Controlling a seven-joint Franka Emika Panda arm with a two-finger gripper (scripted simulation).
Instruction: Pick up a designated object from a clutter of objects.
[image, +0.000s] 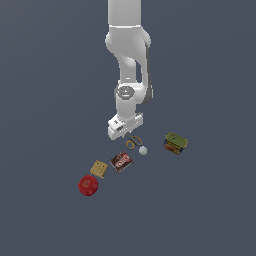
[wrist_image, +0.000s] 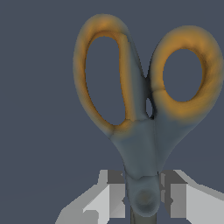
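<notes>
Scissors (image: 133, 143) lay flat on the dark ground (image: 45, 75) in the exterior view, their orange rings showing just beneath my gripper (image: 123, 133), with the white ball (image: 143, 150) close beside them and the brown box (image: 121, 161), cracker (image: 98, 169), apple (image: 88, 185) and can (image: 175, 143) spread further off. From the wrist view, my fingers (wrist_image: 114, 194) stood either side of the scissors' (wrist_image: 144, 131) pivot, but not gripping it, so I judged myself not yet clamped on the scissors. I judged it best to close my fingers centred on the pivot and lift straight up, clear of the ball.
</notes>
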